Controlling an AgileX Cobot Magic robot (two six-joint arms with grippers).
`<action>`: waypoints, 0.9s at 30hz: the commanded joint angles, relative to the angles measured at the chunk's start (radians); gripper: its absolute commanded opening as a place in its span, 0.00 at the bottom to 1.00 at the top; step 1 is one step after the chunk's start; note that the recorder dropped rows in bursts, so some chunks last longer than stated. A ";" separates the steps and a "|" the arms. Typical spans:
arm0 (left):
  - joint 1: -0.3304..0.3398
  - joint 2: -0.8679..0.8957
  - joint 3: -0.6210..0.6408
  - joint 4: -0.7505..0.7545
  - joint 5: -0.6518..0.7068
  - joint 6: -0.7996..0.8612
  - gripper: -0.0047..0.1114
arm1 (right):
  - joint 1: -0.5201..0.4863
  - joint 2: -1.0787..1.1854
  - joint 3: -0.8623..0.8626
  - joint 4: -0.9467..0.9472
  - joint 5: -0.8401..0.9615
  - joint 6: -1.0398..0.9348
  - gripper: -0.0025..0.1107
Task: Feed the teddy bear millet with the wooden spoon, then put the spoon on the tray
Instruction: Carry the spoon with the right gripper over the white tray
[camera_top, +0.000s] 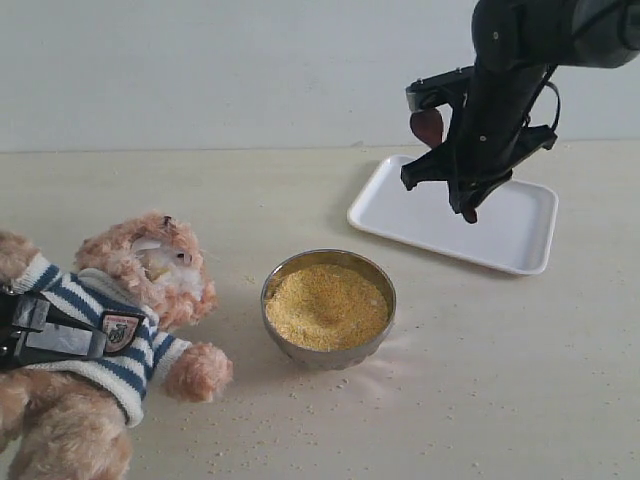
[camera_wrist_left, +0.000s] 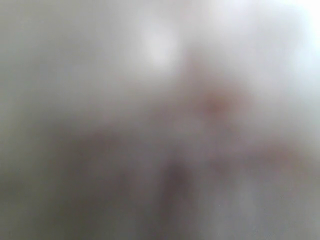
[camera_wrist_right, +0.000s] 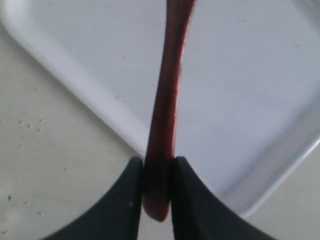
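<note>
Right wrist view: the right tool (camera_wrist_right: 159, 170) pinches the spoon (camera_wrist_right: 167, 90) by its handle end; the tray (camera_wrist_right: 240, 75) lies just below the tool (spoon sticking out over it). Left tool: can't tell.

A pale beige tabletop (camera_top: 520, 400) with a faint streaked grain spreads around the tray below the jaws of the right gripper (camera_top: 466, 208) and out to every side of them — matte and evenly lit, its shadows soft-edged. Beyond the jaws, where the table's far edge runs straight across, a plain grey-white wall (camera_top: 200, 70) rises — bare, flat, without marks.
</note>
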 joint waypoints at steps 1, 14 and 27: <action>0.001 0.002 0.000 -0.014 0.011 0.007 0.09 | -0.053 0.072 -0.072 0.038 0.038 0.005 0.10; 0.001 0.002 0.000 -0.014 0.011 0.007 0.09 | -0.124 0.168 -0.087 0.083 -0.045 -0.029 0.10; 0.001 0.002 0.000 -0.014 0.011 0.007 0.09 | -0.124 0.189 -0.087 0.099 -0.150 -0.054 0.11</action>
